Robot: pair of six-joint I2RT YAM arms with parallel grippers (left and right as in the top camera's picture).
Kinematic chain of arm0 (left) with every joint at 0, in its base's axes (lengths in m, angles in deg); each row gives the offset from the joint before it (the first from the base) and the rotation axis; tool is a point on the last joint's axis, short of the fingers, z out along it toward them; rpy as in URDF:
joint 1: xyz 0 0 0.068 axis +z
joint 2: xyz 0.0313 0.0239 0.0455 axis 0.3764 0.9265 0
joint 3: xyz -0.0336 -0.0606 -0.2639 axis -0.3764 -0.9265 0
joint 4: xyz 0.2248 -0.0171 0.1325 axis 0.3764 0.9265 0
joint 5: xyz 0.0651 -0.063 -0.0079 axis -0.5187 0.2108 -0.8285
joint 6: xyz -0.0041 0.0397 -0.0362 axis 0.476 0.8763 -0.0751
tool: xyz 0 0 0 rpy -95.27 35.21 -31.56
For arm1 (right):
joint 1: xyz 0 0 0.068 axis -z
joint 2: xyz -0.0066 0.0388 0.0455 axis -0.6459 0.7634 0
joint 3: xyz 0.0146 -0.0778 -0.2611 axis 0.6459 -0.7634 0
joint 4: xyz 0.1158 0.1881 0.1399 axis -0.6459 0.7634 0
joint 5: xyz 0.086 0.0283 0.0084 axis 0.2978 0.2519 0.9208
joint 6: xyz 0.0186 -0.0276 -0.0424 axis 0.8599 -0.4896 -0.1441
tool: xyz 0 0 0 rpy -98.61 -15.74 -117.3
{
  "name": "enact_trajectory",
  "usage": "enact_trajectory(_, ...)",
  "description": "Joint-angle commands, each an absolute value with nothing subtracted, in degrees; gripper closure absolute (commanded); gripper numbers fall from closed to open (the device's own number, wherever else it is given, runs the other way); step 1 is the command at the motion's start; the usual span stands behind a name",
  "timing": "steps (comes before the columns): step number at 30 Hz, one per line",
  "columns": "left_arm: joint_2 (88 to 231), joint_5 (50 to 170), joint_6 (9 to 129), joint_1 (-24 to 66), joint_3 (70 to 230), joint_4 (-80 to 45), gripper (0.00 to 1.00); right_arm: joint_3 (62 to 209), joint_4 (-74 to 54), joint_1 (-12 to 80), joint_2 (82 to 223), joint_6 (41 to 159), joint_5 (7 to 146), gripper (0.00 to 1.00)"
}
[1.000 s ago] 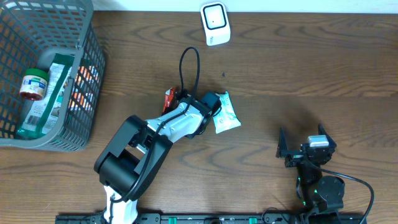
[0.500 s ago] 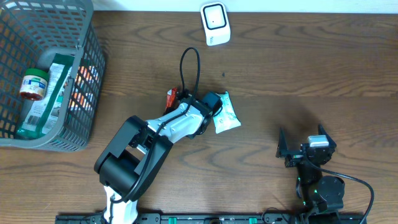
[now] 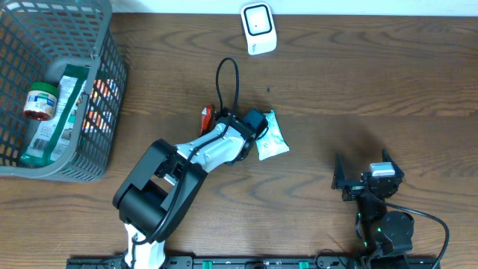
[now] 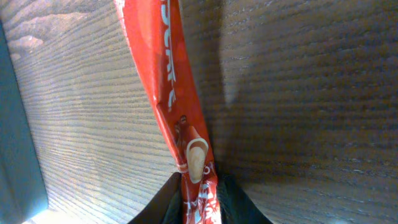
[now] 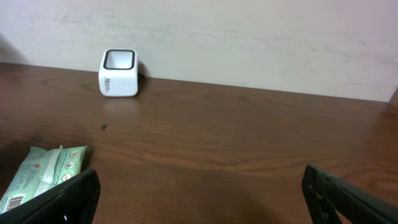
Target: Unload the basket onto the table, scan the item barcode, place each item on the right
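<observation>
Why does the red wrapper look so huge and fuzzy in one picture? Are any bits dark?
Left wrist view: the wrapper sits right by the lens, so it looks huge and soft, with a dark shadow on the table beside it. Right wrist view: the fingers are dark blurs in the corners, the scanner clear.
</observation>
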State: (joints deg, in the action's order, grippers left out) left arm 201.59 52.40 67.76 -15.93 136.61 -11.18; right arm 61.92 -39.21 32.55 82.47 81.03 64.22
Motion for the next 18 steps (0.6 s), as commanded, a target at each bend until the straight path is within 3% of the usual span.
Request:
enact_trajectory(1, 200.8, 56.4, 67.9, -16.2, 136.9, -11.1, 0.76, 61.9, -39.0, 32.3, 82.2, 80.9, 63.9, 0.01)
enact_trajectory(18, 197.9, 59.4, 67.8, -16.2, 139.3, -11.2, 0.72, 61.9, -39.0, 32.3, 82.2, 80.9, 63.9, 0.01)
